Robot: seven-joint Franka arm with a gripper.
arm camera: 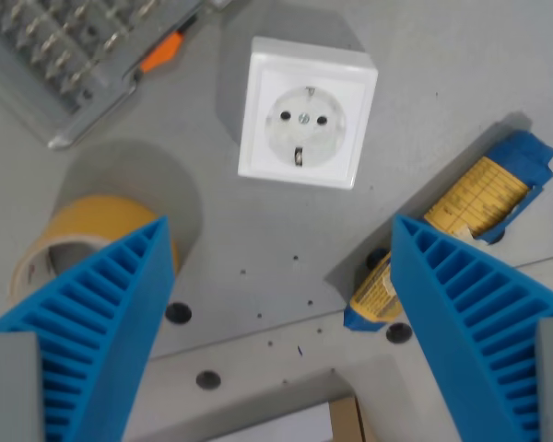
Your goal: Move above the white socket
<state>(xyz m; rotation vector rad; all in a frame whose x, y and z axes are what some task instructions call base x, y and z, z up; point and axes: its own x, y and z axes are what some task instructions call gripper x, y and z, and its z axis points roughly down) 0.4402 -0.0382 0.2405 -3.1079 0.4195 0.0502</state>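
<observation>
— Where does the claw stand?

— The gripper (281,253) hangs over the grey table (461,83), its two blue ribbed plastic fingers (111,322) spread wide at the wrist view's lower left and lower right. Nothing sits between them; the jaws are released.

— And right around it?

— Partly behind the finger on the wrist view's left lies a yellow roll of tape (78,230), flat on the table. Partly behind the finger on the wrist view's right lies a yellow labelled stick wrapped in blue at both ends (475,207), slanting up toward the wrist view's right. Small dark holes dot the table between the fingers.

— The target?

— The square white plastic wall socket (307,110) lies face up on the table, above the gap between the fingers and slightly to the wrist view's right of centre, in the upper half of the view. It has a raised square frame, a round recessed well with two pin holes side by side, a centre screw, and a metal earth clip at the well's lower edge. It touches nothing else.

— Farther out?

— At the upper left corner, a clear plastic case of metal bits with an orange latch (83,46).
</observation>
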